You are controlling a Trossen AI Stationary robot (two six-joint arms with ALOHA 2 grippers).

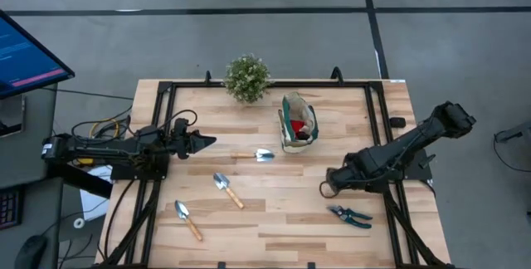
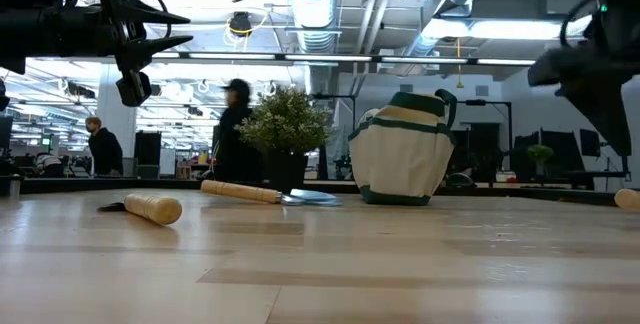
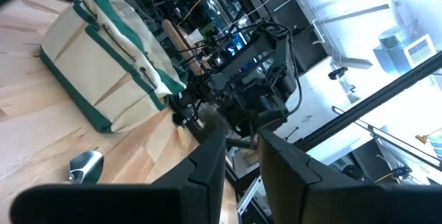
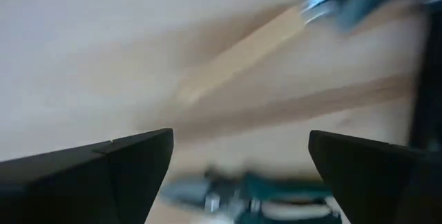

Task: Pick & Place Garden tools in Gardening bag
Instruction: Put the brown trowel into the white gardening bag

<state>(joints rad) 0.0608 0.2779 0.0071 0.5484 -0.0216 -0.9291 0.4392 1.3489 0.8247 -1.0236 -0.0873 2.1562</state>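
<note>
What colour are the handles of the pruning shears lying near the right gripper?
Teal on the pruning shears, clearest in the high view.

A pale wooden table [image 1: 290, 211] of smooth, faintly glossy planks carries trowels [image 1: 227, 188] with shiny metal blades and light wooden handles, a matt beige canvas bag [image 1: 297, 123] trimmed in teal cloth, and teal-handled shears [image 1: 349, 215].

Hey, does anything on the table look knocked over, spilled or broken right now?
Nothing stands out. The gardening bag stands upright, the potted plant is upright, and three trowels and the pruning shears lie flat on the table.
</note>
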